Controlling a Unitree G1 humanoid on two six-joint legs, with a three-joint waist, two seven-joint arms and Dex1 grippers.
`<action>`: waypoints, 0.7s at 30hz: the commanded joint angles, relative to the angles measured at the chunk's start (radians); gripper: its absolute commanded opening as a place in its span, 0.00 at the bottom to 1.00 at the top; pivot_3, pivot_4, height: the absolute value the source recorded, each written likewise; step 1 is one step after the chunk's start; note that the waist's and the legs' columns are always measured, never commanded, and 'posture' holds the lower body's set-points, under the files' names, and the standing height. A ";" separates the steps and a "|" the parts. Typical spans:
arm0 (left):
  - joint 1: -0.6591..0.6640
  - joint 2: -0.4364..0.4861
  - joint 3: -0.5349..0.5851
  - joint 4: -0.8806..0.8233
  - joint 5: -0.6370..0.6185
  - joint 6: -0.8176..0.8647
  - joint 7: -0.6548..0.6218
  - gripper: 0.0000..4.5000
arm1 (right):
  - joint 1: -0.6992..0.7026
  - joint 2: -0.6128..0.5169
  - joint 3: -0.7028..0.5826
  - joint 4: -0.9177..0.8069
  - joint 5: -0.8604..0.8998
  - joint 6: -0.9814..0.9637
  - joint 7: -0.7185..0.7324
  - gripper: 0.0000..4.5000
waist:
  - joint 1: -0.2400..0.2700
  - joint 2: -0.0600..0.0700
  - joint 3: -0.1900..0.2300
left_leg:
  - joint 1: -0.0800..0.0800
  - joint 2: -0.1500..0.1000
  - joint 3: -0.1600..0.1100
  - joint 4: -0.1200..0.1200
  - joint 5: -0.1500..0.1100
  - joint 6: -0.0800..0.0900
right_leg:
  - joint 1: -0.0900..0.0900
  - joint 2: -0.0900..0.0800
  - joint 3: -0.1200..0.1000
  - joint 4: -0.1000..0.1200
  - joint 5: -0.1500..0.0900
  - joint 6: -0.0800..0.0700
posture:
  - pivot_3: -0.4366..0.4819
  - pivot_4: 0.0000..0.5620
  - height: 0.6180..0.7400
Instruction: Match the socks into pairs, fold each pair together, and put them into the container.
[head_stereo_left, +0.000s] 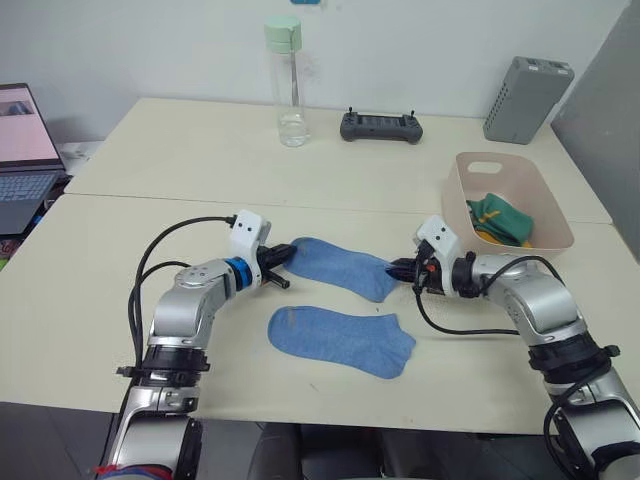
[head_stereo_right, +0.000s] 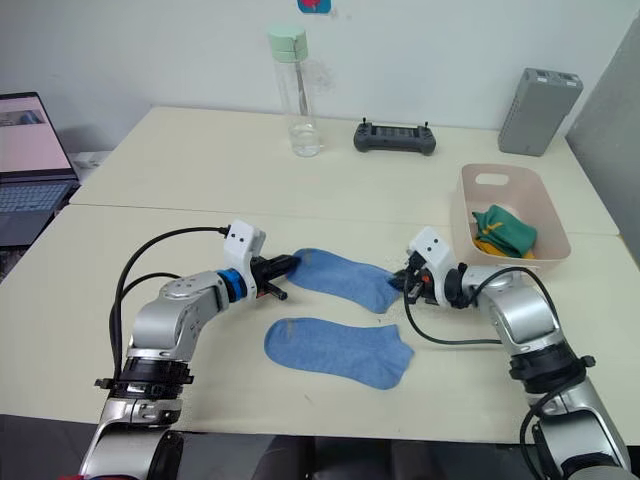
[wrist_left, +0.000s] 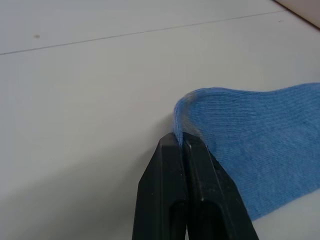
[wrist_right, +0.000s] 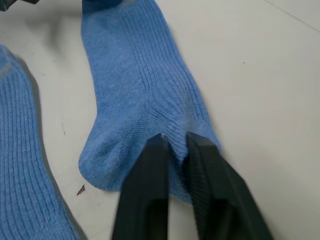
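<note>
Nearest you, a ribbed light blue sock (head_stereo_left: 340, 340) is lying flat on the cream table (head_stereo_left: 100, 260). Just beyond it, your left gripper (head_stereo_left: 283, 257) and right gripper (head_stereo_left: 400, 270) are pinching opposite ends of the second blue sock (head_stereo_left: 340, 265). Green and yellow socks (head_stereo_left: 498, 220) are sitting in the pink container (head_stereo_left: 560, 225); a bottle (head_stereo_left: 290, 85), a controller (head_stereo_left: 380, 126) and a grey box (head_stereo_left: 526, 98) are standing well behind.

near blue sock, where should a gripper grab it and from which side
The near sock lies flat and untouched, its long axis left to right. Probably best pinched at its two ends, left end from the robot's left, right end from its right, as the left gripper and right gripper hold the far sock.
</note>
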 joint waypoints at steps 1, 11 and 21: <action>0.011 0.008 0.016 -0.060 -0.027 0.007 0.011 0.09 | -0.027 -0.022 -0.019 -0.005 -0.009 -0.021 0.009 0.45 | 0.000 0.000 0.000 | 0.000 0.000 0.000 0.000 0.000 0.000 | 0.000 0.000 0.000 0.000 0.000 0.000 | 0.48 0.27 1.00; -0.026 0.108 0.059 0.032 -0.059 -0.049 -0.050 0.60 | 0.041 0.041 -0.186 -0.076 0.091 0.151 -0.118 1.00 | 0.000 0.000 0.000 | 0.000 0.000 0.000 0.000 0.000 0.000 | 0.000 0.000 0.000 0.000 0.001 0.000 | 0.48 0.27 1.00; -0.122 0.069 -0.048 0.250 -0.011 -0.157 -0.129 0.60 | 0.071 0.068 -0.144 -0.064 0.069 0.154 -0.151 0.92 | 0.004 0.000 0.000 | 0.000 0.000 0.001 0.000 0.000 0.000 | -0.001 0.000 0.000 -0.001 0.001 0.000 | 0.48 0.27 1.00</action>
